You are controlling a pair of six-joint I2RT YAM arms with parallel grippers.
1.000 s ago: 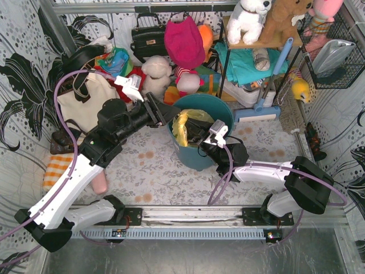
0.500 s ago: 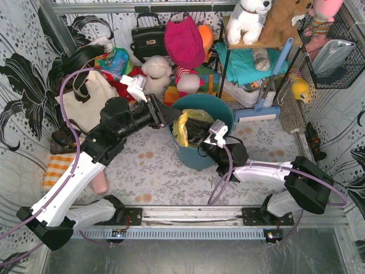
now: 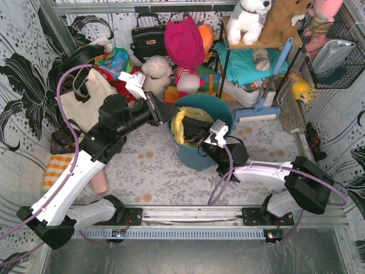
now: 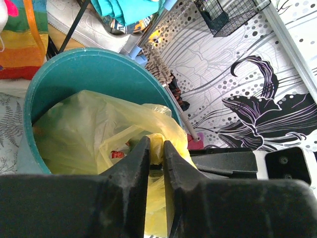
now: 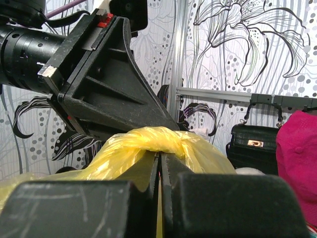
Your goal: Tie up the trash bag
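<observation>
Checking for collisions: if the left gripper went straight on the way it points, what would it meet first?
The trash bag: the left gripper has a bunched yellow fold between its jaws, over the teal bin. Behind it looks to be the right gripper, though depth is unclear.

Three cameras on one teal bin, from above and both sides.
The overhead view looks down from behind the arm bases, with the bin mid-frame. The left wrist view peers closely into it. The right wrist view faces the yellow bag, level and very near; all three views share that bag.
</observation>
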